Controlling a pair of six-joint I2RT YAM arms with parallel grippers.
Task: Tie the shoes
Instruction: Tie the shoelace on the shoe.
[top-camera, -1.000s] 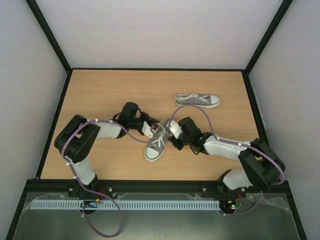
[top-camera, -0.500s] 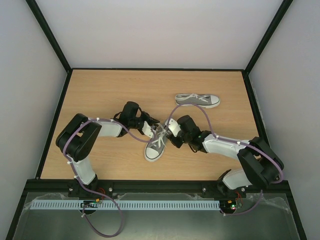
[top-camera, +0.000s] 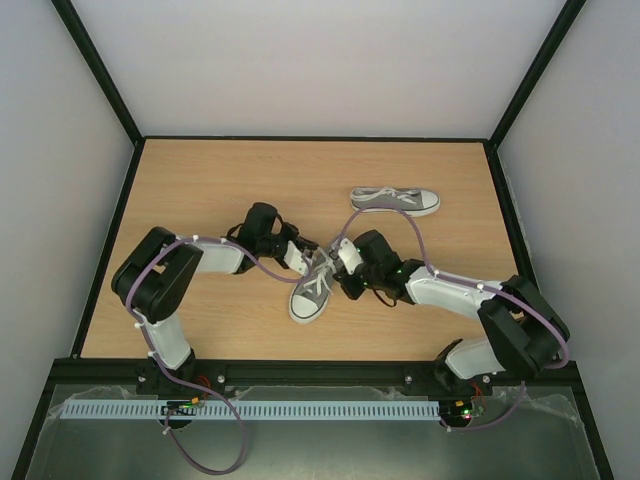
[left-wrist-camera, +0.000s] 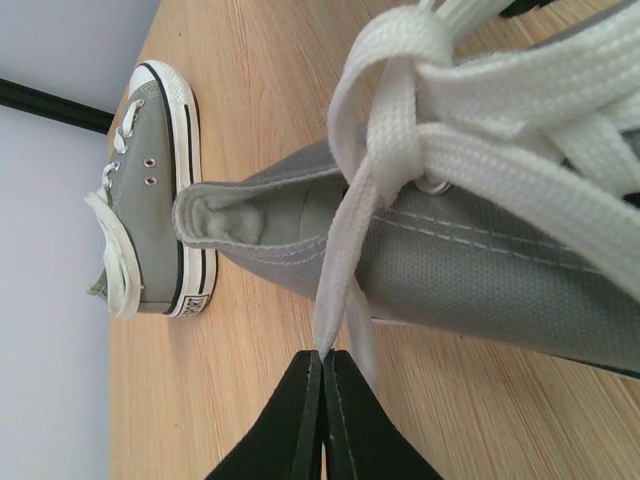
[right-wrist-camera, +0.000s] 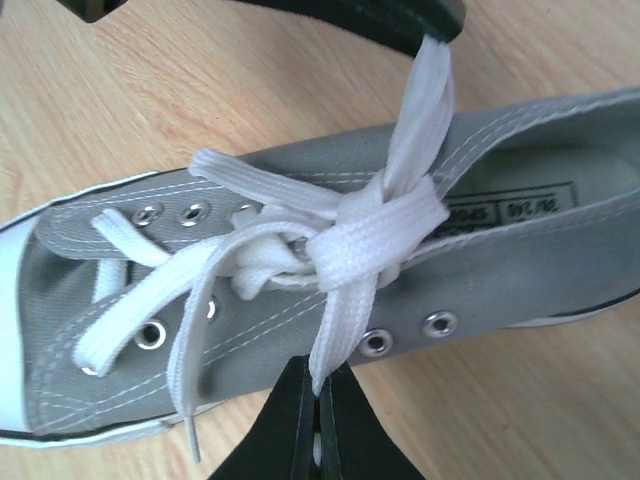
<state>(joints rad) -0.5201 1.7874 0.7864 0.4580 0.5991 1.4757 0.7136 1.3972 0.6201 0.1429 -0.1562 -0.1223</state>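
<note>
The near shoe (top-camera: 313, 288) sits mid-bench, toe toward 7 o'clock, its lace (right-wrist-camera: 350, 235) crossed in a loose knot. The left claw (left-wrist-camera: 322, 368), at 11 o'clock, pinches one lace end. The right claw (right-wrist-camera: 318, 405), at 3 o'clock, pinches the other. The second shoe (top-camera: 394, 200) lies toward 1 o'clock on the bench (top-camera: 200, 180).

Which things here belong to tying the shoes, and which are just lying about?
Part of the job:
- near shoe
- its laces, one end pinched by the left fingers, another by the right fingers
- far shoe, set apart

Just there:
- table
- white walls
No other loose item shows.
</note>
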